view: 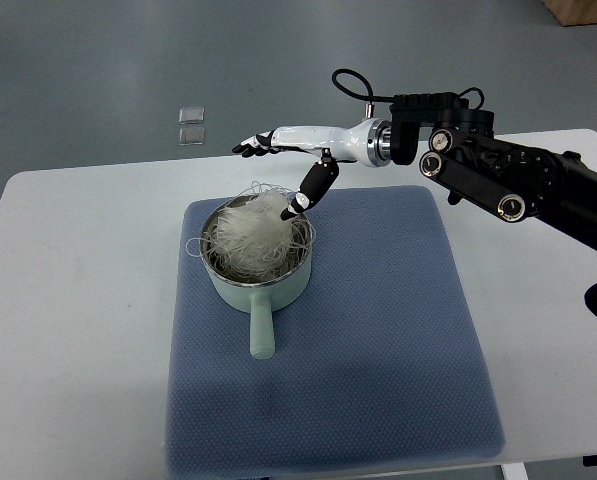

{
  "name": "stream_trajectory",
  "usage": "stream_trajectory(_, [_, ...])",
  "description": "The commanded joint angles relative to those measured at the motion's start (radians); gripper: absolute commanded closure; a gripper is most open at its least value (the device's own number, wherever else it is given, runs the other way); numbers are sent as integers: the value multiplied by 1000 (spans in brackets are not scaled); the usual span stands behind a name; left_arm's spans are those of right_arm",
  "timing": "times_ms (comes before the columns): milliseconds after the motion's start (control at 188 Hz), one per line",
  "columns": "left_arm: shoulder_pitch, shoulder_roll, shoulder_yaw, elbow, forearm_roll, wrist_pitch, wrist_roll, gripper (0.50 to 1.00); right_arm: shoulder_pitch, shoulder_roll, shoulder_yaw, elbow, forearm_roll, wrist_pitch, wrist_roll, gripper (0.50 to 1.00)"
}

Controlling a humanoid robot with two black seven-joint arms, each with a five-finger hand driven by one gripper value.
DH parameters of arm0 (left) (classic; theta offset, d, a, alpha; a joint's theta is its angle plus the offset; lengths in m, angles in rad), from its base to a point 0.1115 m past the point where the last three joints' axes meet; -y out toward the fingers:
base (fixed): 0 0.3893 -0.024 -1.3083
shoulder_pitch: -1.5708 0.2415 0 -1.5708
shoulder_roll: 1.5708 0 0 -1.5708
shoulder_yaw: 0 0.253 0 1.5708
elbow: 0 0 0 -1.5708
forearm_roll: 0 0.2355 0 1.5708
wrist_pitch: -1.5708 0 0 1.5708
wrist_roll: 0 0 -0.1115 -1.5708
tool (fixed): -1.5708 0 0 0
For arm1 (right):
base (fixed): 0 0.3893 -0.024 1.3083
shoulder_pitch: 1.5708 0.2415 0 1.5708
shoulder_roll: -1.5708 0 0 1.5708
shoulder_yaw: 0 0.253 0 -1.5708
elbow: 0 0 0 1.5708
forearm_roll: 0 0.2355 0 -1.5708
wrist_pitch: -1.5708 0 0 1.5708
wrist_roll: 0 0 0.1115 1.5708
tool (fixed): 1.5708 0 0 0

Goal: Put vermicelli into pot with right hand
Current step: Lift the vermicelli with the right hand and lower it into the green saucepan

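A pale green pot [261,296] with a steel inside stands on the blue mat, its handle pointing toward me. A bundle of white vermicelli [255,237] fills the pot, with loose strands looping over the rim. My right hand [278,160] hovers just above and behind the pot. Its fingers [253,145] stretch out flat to the left and its thumb [311,190] points down at the top of the vermicelli. The hand holds nothing. The left arm does not show.
The blue mat [378,340] lies on a white table [78,300]. Two small clear squares [190,124] lie on the grey floor beyond the table. My right arm's black links [508,180] span the table's far right.
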Motion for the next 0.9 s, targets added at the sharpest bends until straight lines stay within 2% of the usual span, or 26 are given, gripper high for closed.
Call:
stream_trajectory(0, [0, 0, -2, -1, 2, -2, 0, 500, -3, -12, 61, -1, 58, 8, -7, 572])
stream_trajectory(122, [0, 0, -2, -1, 2, -2, 0, 500, -23, -60, 138, -30, 166, -2, -63, 572])
stream_trajectory(234, [0, 0, -3, -1, 2, -2, 0, 500, -75, -69, 242, -144, 351, -7, -113, 572])
stream_trajectory(287, [0, 0, -3, -1, 2, -2, 0, 500, -75, -69, 242, -144, 351, -7, -113, 572])
stream_trajectory(292, [0, 0, -3, -1, 2, -2, 0, 500, -102, -72, 274, -186, 439, -19, -130, 572])
stream_trajectory(334, [0, 0, -3, -1, 2, -2, 0, 500, -130, -72, 293, -216, 509, -41, -138, 572])
stream_trajectory(387, [0, 0, -3, -1, 2, -2, 0, 500, -138, -72, 296, -221, 526, -48, -138, 572])
stream_trajectory(393, [0, 0, -2, -1, 2, -2, 0, 500, -161, -74, 309, -242, 607, -86, -139, 572])
stream_trajectory(403, [0, 0, -2, -1, 2, 0, 0, 500, -167, -74, 314, -248, 630, -99, -139, 572])
stream_trajectory(600, [0, 0, -3, -1, 2, 0, 0, 500, -236, -66, 329, -302, 971, -262, -139, 572])
stream_trajectory(892, [0, 0, -5, 1, 0, 0, 0, 500, -302, -63, 329, -302, 1026, -272, -124, 572])
